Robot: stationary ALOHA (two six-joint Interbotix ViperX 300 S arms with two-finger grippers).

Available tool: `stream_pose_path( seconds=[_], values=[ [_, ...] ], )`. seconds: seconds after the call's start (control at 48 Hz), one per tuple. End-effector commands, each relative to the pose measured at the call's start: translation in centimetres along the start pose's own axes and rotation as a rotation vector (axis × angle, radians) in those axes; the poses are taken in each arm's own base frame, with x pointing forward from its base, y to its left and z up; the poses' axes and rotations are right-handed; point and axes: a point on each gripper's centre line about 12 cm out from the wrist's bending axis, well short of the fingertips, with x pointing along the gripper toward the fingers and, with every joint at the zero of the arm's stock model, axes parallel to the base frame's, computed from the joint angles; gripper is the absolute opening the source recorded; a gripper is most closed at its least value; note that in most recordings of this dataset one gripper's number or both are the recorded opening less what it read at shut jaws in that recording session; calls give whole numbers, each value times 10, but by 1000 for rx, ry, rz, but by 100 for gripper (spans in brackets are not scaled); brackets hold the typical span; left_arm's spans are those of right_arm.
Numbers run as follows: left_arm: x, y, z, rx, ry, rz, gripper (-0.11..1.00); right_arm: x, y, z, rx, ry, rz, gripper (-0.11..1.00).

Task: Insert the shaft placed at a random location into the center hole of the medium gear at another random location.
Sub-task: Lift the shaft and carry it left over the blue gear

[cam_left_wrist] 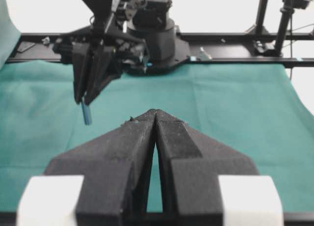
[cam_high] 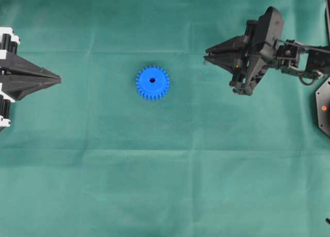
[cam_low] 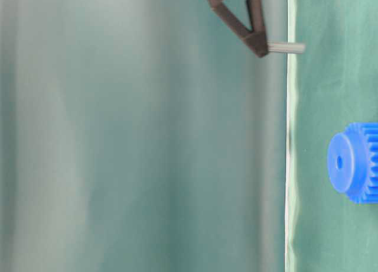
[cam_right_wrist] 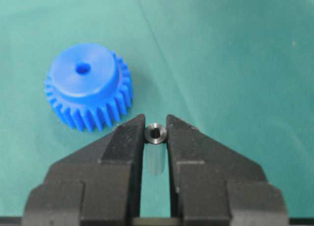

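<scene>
The right gripper is closed narrowly on the shaft, which stands pinched between the fingertips with its hollow end facing the wrist camera. In the table-level view the shaft protrudes from the tips, clear of the green cloth. The medium gear lies flat on the cloth, well apart from the gripper, its center hole facing up and unobstructed.

Judgement: pickup is done; the carry to the gear is in hand. The next move calls for bringing the shaft directly above the hole, upright, then lowering.

The right arm is raised, fingers angled downward. The left gripper is closed, empty, at the cloth's edge.
</scene>
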Motion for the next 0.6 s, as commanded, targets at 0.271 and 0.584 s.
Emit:
stream_pose_path(
  seconds=[0.271,0.584],
  values=[
    [2,0,7,0,-17,-2,0,1,1,15,-18,-29,3,13],
    [2,0,7,0,-17,-2,0,15,11,22,-27,-34,30,13]
  ],
)
